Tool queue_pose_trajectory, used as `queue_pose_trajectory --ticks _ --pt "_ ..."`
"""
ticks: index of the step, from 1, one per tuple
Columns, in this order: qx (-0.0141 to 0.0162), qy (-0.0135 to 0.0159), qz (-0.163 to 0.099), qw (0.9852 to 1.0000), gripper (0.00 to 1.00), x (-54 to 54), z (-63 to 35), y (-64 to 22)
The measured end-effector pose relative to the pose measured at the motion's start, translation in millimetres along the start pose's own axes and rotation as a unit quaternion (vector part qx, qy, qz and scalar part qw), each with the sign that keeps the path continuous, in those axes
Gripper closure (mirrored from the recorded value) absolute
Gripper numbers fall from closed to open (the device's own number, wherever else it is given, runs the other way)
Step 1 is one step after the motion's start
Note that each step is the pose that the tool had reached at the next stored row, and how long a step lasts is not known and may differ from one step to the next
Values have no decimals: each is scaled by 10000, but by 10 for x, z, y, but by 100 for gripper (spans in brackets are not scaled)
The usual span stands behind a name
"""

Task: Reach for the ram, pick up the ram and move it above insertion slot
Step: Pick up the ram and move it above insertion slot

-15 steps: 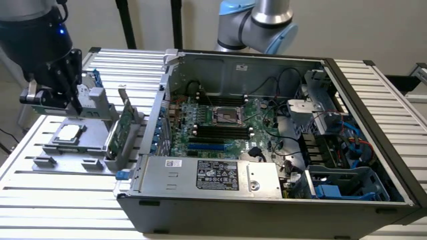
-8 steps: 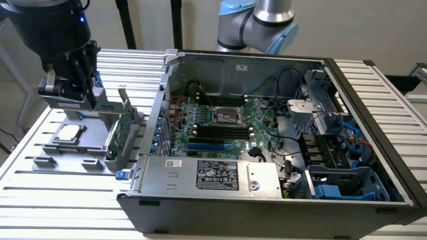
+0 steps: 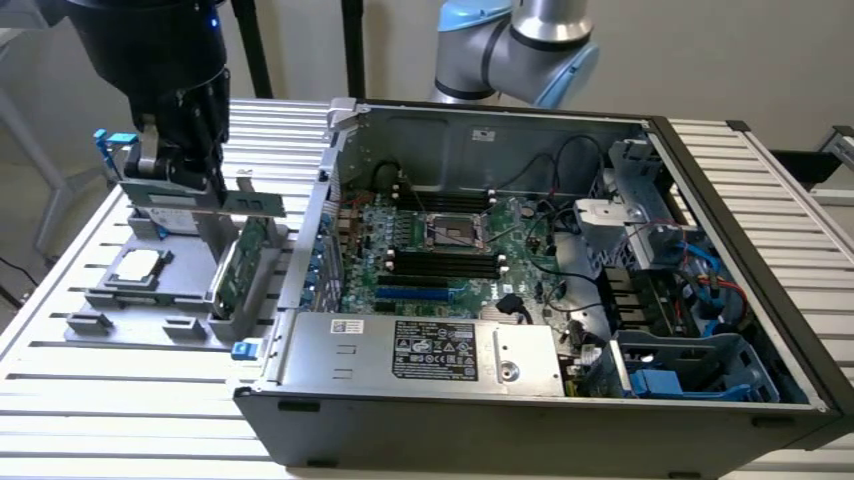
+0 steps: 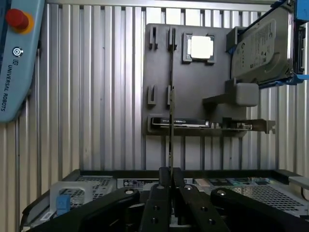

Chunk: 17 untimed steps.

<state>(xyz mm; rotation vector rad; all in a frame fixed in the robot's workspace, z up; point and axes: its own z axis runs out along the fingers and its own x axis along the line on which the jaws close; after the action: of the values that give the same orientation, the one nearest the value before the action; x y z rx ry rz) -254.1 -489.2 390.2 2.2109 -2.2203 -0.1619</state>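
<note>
Ram (image 4: 171,104) is showing edge-on in the wrist view as a thin dark line running up the middle of the frame from the end effector (image 4: 169,175), whose two fingers are pressing together on its near end. It is looking as if the stick is being pinched and is hanging over the grey parts holder (image 4: 193,77), not sitting in the holder's clips, though the edge-on angle is making that hard to be sure of.

In the exterior view the end effector (image 3: 180,165) is sitting at the upper left of the frame, above the holder (image 3: 147,285) on the slatted surface (image 3: 120,400), just beside the open computer case (image 3: 534,250) that is filling the middle and right. The ram itself is easy to pick out there.

As a judgement: the stick is looking light, rigid and thin, and probably fragile at its chips and contact edge. Flat faces near one end are offering the safest hold; a light board pinched that way could be tilting or slipping if squeezed off-centre.
</note>
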Motion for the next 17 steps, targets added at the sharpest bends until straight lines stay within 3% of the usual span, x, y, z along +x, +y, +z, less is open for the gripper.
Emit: queue_pose_trajectory --ticks 12,17 --pt "-7 -102 -88 9999 86 -5 -58 -428" --pt "-8 -158 -120 9998 86 -6 -74 -635"
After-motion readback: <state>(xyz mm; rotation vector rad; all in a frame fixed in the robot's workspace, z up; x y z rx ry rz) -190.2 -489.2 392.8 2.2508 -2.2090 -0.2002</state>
